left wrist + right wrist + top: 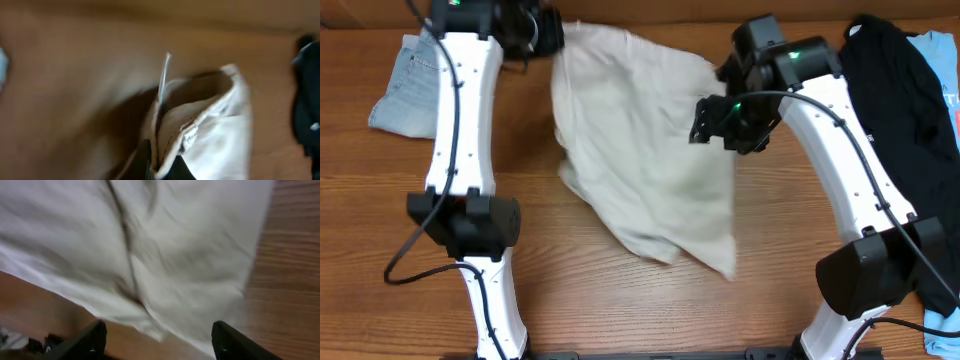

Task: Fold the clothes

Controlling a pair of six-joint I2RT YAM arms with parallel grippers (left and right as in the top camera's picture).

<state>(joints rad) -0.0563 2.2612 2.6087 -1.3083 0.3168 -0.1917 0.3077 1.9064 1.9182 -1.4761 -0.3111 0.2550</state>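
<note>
Clothes (640, 140) corner pinched in left claw (552, 35); right claw (159, 342) spread above.

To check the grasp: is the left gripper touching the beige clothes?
Touching. The left wrist view shows the left gripper shut on a bunched edge of the clothes.

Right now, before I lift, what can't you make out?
Left wrist: blur, and the bottom edge cuts off the left tool, so its bite on the khaki clothes is unclear.
Overhead: the left arm covers part of the denim garment, the right arm part of the black garment.
Right wrist: blur hides whether the open right tool touches cloth.
</note>
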